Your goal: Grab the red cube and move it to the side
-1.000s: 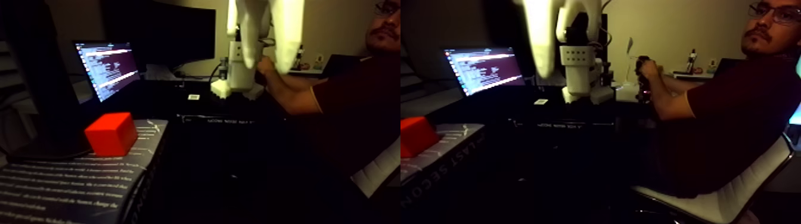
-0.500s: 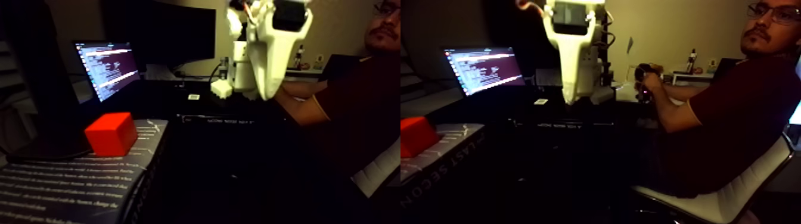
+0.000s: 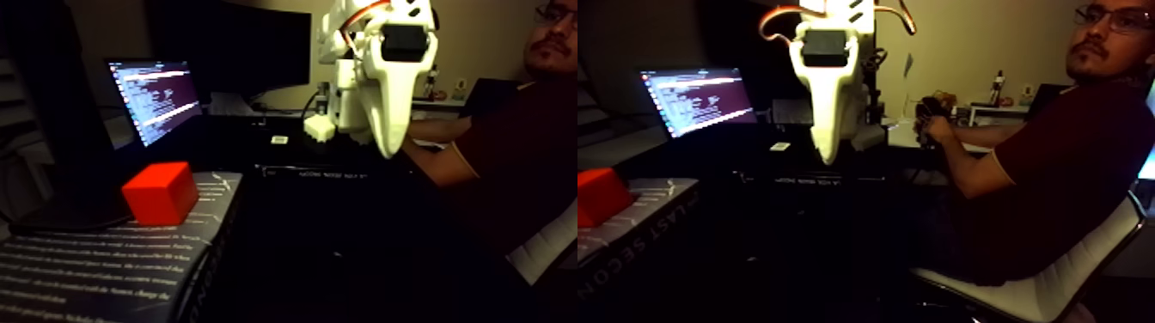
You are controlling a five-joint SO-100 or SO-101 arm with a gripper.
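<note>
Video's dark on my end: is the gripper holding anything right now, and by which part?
Nothing is held. The gripper hangs in the air with its white fingers together, apart from the red cube, which sits untouched on the book.

The arm is glossy white plastic with a black servo block set in it, tapering to a blunt point at 6 o'clock; orange cables loop at 12 o'clock.
</note>
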